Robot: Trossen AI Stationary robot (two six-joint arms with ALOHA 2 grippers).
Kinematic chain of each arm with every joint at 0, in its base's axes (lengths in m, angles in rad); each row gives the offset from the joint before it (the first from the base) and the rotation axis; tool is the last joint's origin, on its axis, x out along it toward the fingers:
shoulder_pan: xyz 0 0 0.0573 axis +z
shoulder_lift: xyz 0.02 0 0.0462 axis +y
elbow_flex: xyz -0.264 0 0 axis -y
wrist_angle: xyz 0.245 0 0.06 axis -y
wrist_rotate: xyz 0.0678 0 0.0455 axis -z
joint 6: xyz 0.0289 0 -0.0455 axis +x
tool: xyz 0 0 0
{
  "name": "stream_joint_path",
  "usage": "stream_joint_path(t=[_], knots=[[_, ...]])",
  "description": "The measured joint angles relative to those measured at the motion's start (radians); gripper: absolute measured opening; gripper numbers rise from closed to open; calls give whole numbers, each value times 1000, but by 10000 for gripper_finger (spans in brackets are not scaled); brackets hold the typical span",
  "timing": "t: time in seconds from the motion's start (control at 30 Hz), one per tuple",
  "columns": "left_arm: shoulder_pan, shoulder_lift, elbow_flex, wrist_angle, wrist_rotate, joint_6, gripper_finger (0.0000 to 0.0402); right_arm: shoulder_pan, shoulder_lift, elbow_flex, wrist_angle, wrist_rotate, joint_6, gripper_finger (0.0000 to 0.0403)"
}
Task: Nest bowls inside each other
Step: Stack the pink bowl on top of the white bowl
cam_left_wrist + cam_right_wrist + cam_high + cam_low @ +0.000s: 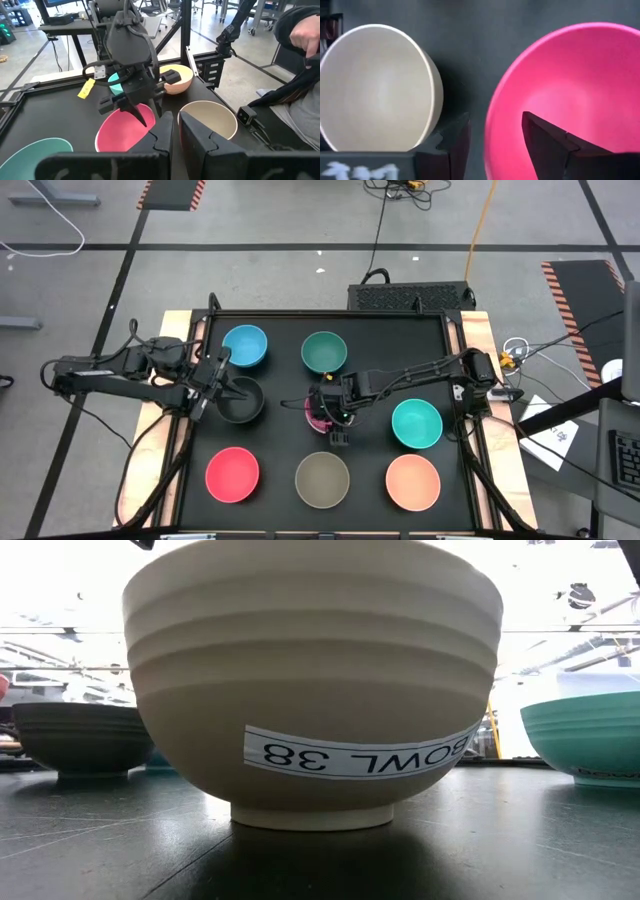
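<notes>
Olive-grey bowl [312,680] looms in the low view. At frame centre from above, my right gripper [329,418] straddles the magenta bowl [570,95] rim, fingers apart. Left gripper [222,383] hovers by the black bowl [240,402]. Closing off-centre, I risk tipping the magenta bowl.

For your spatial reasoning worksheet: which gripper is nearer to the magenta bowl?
Right. The right gripper sits directly over the magenta bowl, one finger inside its rim and one outside. The left gripper is farther off, at the black bowl.
</notes>
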Motion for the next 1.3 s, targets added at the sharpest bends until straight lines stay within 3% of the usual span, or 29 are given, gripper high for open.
stream_joint_path(t=[0.2,0.43,1.1,1.3], knots=[[0,0,0,0,0,1,35,-1,0,0,-27,1,-18,148],[0,0,0,0,0,3,35,-5,0,0,-23,4,-40,14],[0,0,0,0,0,0,35,2,33,2,-6,33,-1,2],[0,0,0,-1,0,0,35,12,40,2,-1,91,10,1]])
